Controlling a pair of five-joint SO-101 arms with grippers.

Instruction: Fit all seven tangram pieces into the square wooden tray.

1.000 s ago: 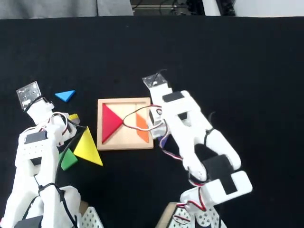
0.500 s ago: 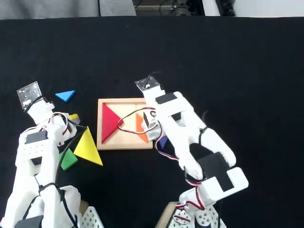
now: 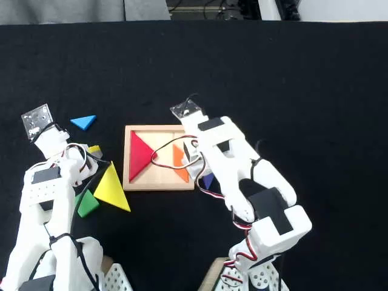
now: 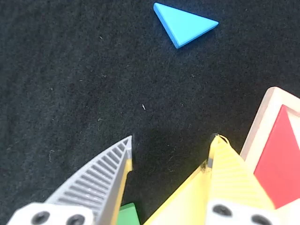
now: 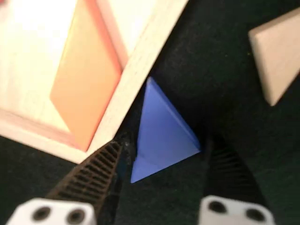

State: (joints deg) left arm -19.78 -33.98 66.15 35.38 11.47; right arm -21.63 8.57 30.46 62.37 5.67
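Observation:
The square wooden tray (image 3: 159,183) holds a red triangle (image 3: 140,156) and an orange parallelogram (image 3: 180,162). My right arm (image 3: 224,151) leans over the tray's right edge. My right gripper (image 5: 161,147) is open, one finger on each side of a dark blue triangle (image 5: 161,133) that lies on the cloth against the tray rim (image 5: 150,61). My left gripper (image 4: 171,145) is open over bare cloth, holding nothing. Near it lie a big yellow triangle (image 3: 112,188), a green piece (image 3: 88,204) and a light blue triangle (image 4: 185,29).
A pale wood-coloured piece (image 5: 279,51) lies on the cloth just past the dark blue triangle. Black cloth covers the table. The far half and the right side are open cloth. Both arm bases stand at the near edge.
My right arm has shifted left along the tray's right edge, and the dark blue triangle now shows by the tray's near right corner. The left arm has not moved.

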